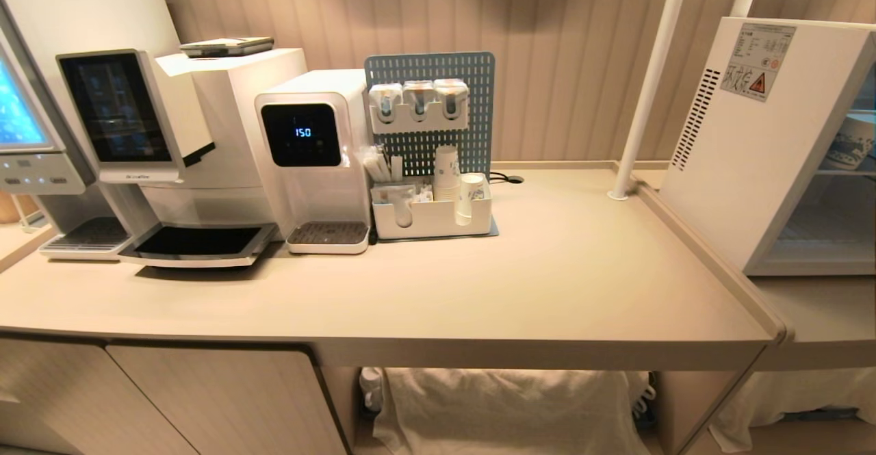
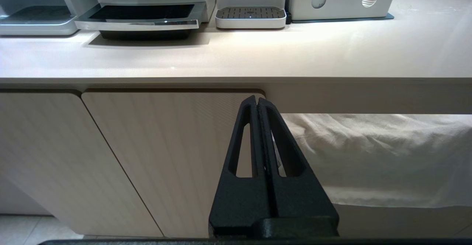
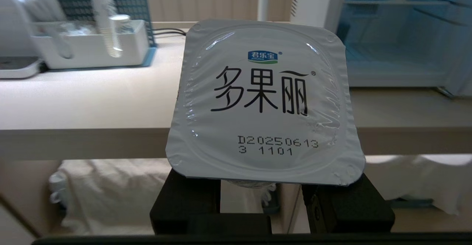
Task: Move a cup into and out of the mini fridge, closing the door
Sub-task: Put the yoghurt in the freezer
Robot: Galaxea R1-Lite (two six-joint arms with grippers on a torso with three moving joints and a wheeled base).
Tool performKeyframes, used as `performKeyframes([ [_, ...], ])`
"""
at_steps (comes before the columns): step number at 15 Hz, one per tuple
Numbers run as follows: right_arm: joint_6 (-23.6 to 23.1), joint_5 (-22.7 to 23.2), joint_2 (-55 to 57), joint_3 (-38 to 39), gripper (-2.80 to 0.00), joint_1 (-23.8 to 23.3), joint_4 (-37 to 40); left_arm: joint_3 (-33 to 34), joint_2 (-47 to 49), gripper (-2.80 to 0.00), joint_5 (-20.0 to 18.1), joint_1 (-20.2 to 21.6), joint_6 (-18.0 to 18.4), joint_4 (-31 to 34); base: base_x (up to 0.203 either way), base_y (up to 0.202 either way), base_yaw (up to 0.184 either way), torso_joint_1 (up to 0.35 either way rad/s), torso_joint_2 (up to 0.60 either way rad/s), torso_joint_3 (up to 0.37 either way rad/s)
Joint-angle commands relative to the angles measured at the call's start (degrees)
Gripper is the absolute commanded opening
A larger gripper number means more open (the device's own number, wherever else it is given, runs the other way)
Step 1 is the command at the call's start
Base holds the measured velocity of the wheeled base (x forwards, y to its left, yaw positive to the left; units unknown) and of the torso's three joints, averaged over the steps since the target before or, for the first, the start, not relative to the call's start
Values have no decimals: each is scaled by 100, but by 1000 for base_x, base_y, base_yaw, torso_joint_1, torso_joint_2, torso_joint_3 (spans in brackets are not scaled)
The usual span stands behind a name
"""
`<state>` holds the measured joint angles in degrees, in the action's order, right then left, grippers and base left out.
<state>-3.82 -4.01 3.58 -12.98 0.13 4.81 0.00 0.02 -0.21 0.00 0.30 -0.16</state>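
The right gripper (image 3: 261, 197) holds the cup (image 3: 263, 101) between its two black fingers (image 3: 184, 200), out in front of the front edge of the counter (image 1: 547, 284) and not over it. The cup's flat foil top faces the wrist camera, printed characters and date code reading upright, so its short axis points back along the gripper; the lid is a rounded square with no clear long side. Only this one cup of its kind is visible.

The mini fridge (image 1: 746, 154) stands on a lower surface just past the counter's right edge, its white side panel with a vent grille and a warning sticker turned toward the counter. Its front faces right of the head view, and the interior with a wire shelf shows; the door itself cannot be made out.

The left gripper (image 2: 257, 103) has its two fingers pressed together, empty, hanging below the counter's front edge before a cabinet door (image 2: 166, 156).

Along the counter's back edge, toward the left corner, stand two coffee machines (image 1: 171, 147) and one water dispenser (image 1: 315, 154), then one white organiser tray (image 1: 431, 219) before a blue pegboard (image 1: 430, 109), holding one stack of patterned paper cups (image 1: 446, 171) and one single cup (image 1: 471, 195).
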Motion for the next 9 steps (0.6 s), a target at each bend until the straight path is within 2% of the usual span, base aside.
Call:
performKeyframes([
  [1, -80, -127, -372, 886, -280, -2, -660, 0, -2, -280, 3, 0, 5, -2, 0, 0, 0, 0, 0, 0],
  [2, -135, -44, -365, 1231, -280, -3, -868, 0, -2, -280, 3, 0, -13, 7, 0, 0, 0, 0, 0, 0],
  [4, -66, 360, -353, 1285, -280, -2, -438, -3, -2, -280, 3, 0, -4, 25, 0, 0, 0, 0, 0, 0],
  [5, -20, 431, -351, 1180, -280, -4, -67, -9, -2, -280, 3, 0, -4, 16, 0, 0, 0, 0, 0, 0],
  [9, 56, 463, -349, 1184, -280, -5, -173, -9, 6, -280, 12, 0, 40, 16, 0, 0, 0, 0, 0, 0],
])
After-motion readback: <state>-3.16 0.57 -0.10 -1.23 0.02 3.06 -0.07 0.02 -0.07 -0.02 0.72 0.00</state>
